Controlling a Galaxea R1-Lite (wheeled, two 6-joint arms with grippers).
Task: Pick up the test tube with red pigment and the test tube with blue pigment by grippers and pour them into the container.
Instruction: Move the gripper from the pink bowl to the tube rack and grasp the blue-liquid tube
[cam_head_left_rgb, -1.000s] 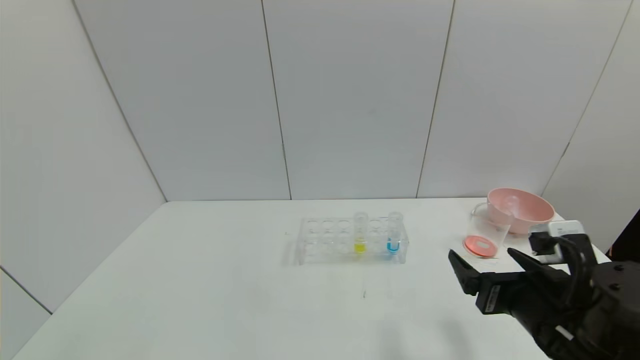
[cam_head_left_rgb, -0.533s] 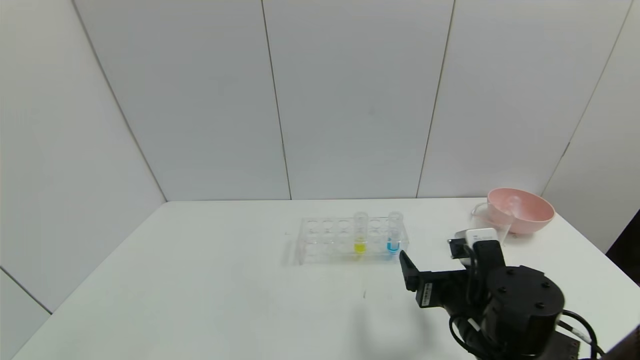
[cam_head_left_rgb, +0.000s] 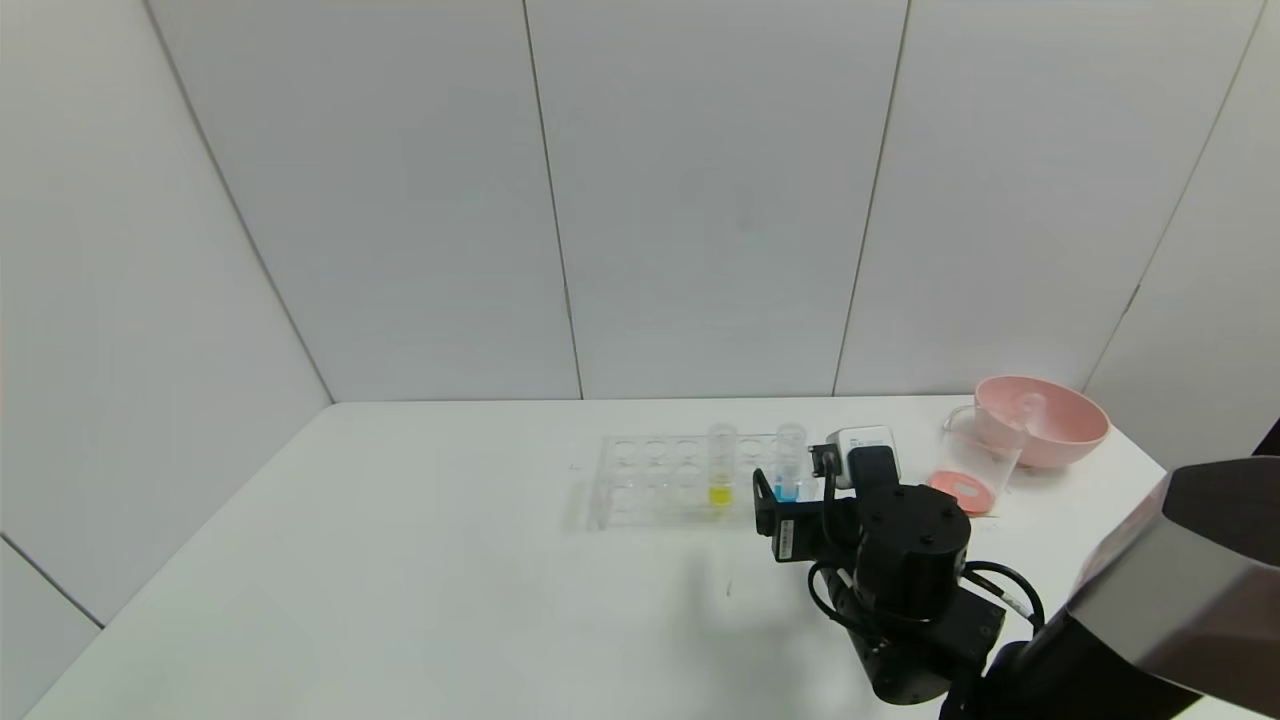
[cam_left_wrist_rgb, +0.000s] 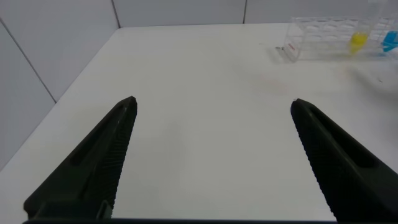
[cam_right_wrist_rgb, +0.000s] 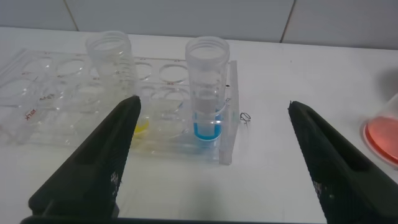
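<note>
The right claw (cam_right_wrist_rgb: 211, 134) is held spread wide just before the test tube with blue pigment (cam_right_wrist_rgb: 207, 93); the left claw (cam_left_wrist_rgb: 214, 149) is likewise spread.

Head high, wrists low; all share rack (cam_head_left_rgb: 690, 478) (right nearest)

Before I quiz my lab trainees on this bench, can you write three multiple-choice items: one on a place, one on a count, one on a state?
1. Where is the blue-liquid tube?
A. in the clear tube rack
B. in the pink bowl
C. lying on the table

2. How many tubes stand in the rack?
A. one
B. two
C. four

3. How is the right hand?
A. shut on the blue tube
B. shut and empty
C. open

Answers:
1. A: it stands upright in an end hole.
2. B: only the blue and yellow-liquid tube.
3. C: its fingers stand wide apart, short of the rack.
</note>
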